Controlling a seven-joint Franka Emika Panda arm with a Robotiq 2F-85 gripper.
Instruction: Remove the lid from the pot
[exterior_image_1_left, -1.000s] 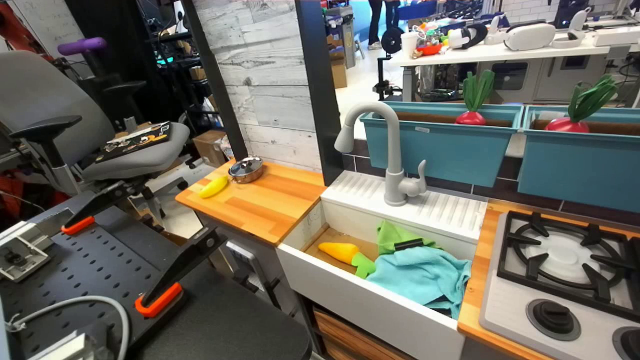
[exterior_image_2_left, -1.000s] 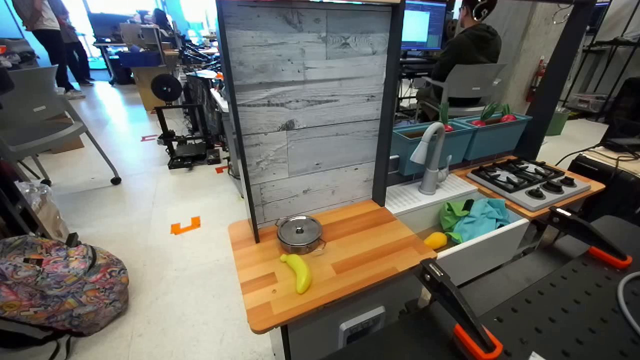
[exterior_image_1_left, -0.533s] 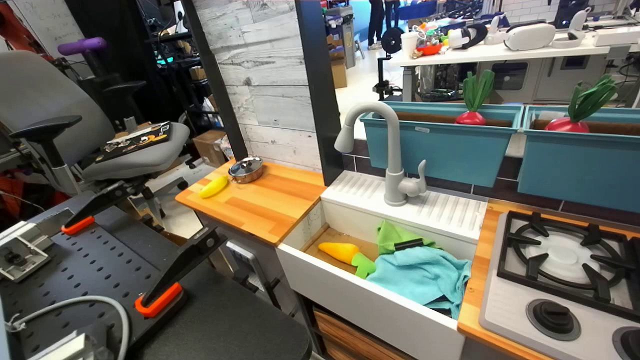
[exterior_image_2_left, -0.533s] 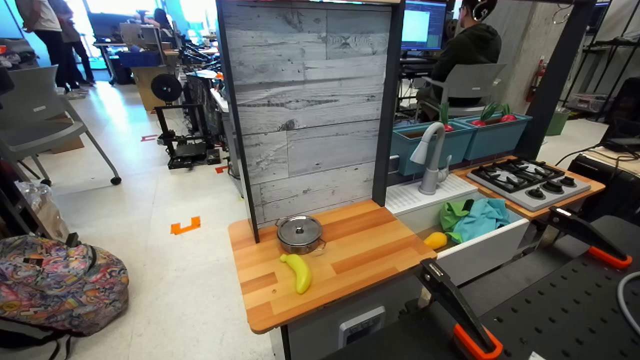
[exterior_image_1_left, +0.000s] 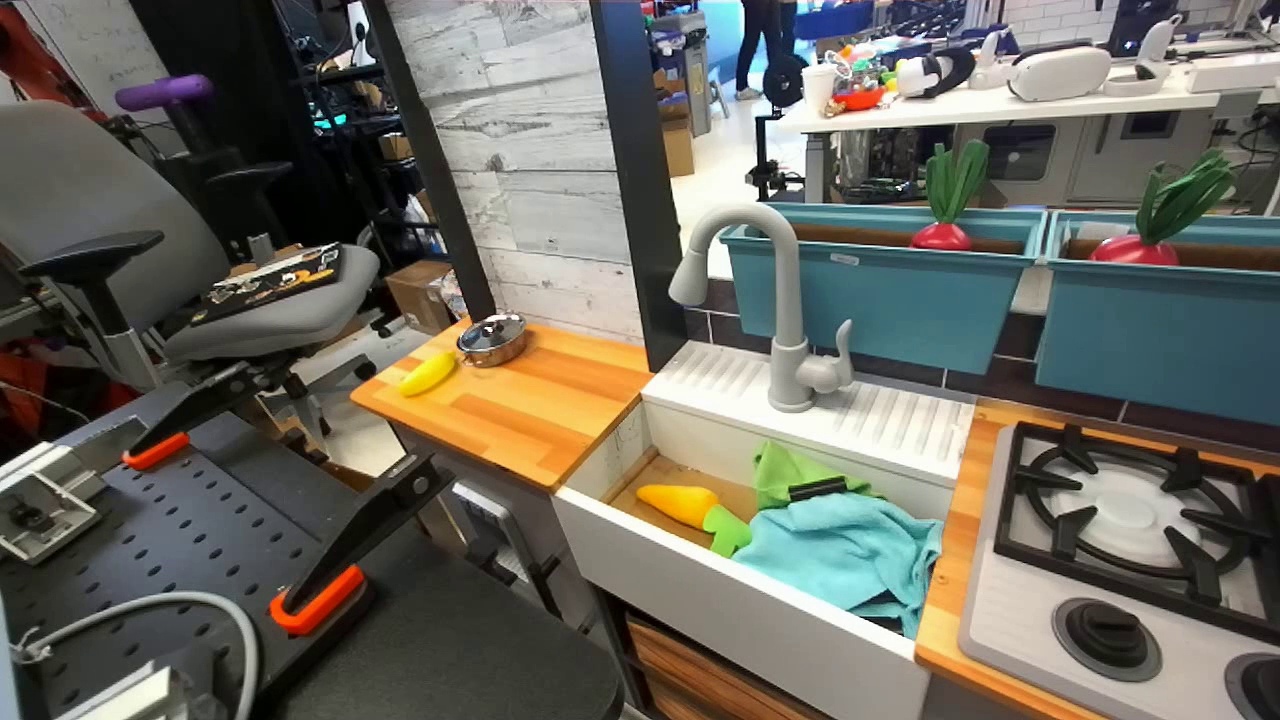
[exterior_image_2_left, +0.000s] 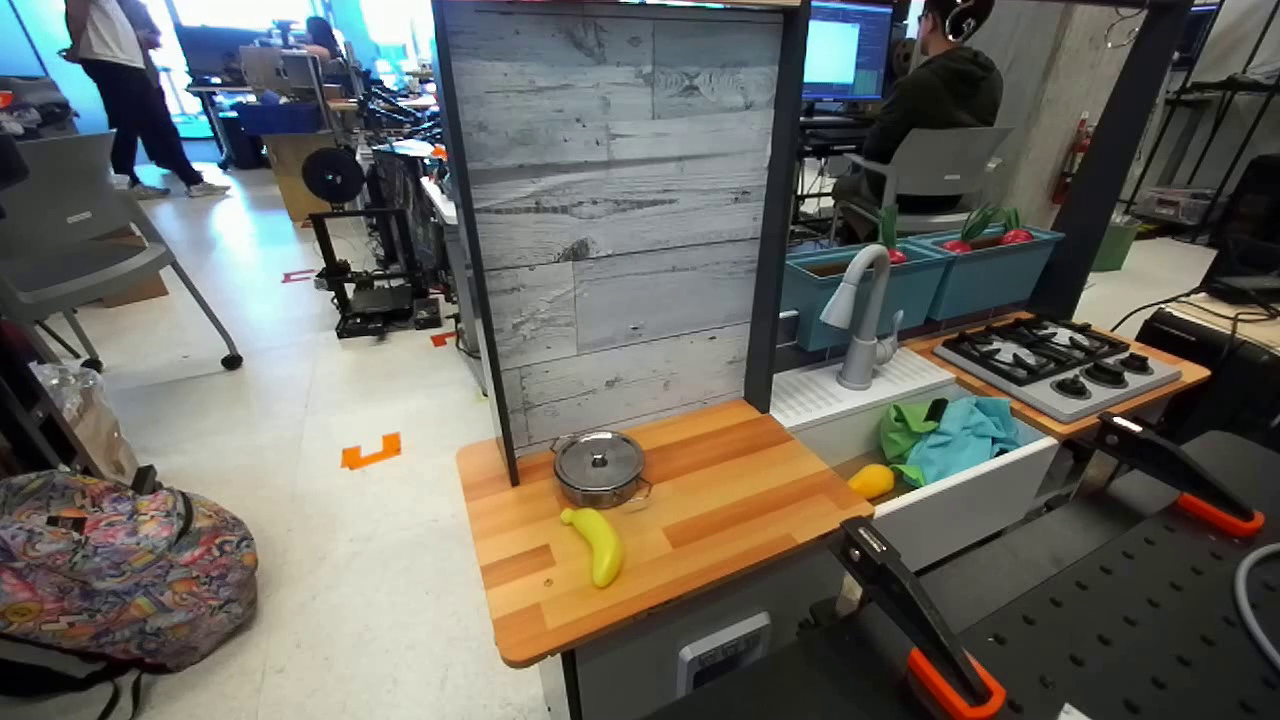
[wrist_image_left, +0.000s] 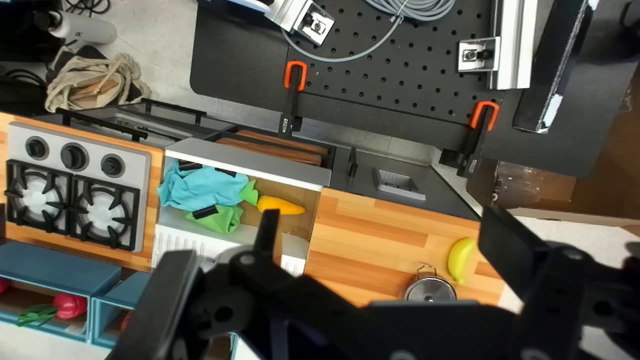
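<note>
The pot (exterior_image_1_left: 495, 352) is small and silver and stands upright at the back of the wooden counter; it also shows in an exterior view (exterior_image_2_left: 598, 494). The lid (exterior_image_2_left: 618, 466), a grey disc with a dark central knob, sits flat on top of the pot. In the wrist view, the lid (wrist_image_left: 429, 291) and the pot's near side (wrist_image_left: 425, 274) are partly hidden behind the gripper body. My gripper (wrist_image_left: 382, 220) is open, fingers wide apart, with nothing between them. It is well above the counter, apart from the pot. No part of it shows in either exterior view.
A yellow banana (exterior_image_2_left: 596, 546) lies beside the pot on the wooden counter (exterior_image_2_left: 720, 500). A grey wood-pattern panel (exterior_image_2_left: 620, 250) stands behind the pot. The white sink (exterior_image_1_left: 740, 630) holds cloths and a yellow toy vegetable (exterior_image_1_left: 680, 504). A grey faucet (exterior_image_1_left: 790, 300) rises over it.
The pot, lid and banana have not moved. Only people in the far background have shifted. No earlier wrist view is given.
</note>
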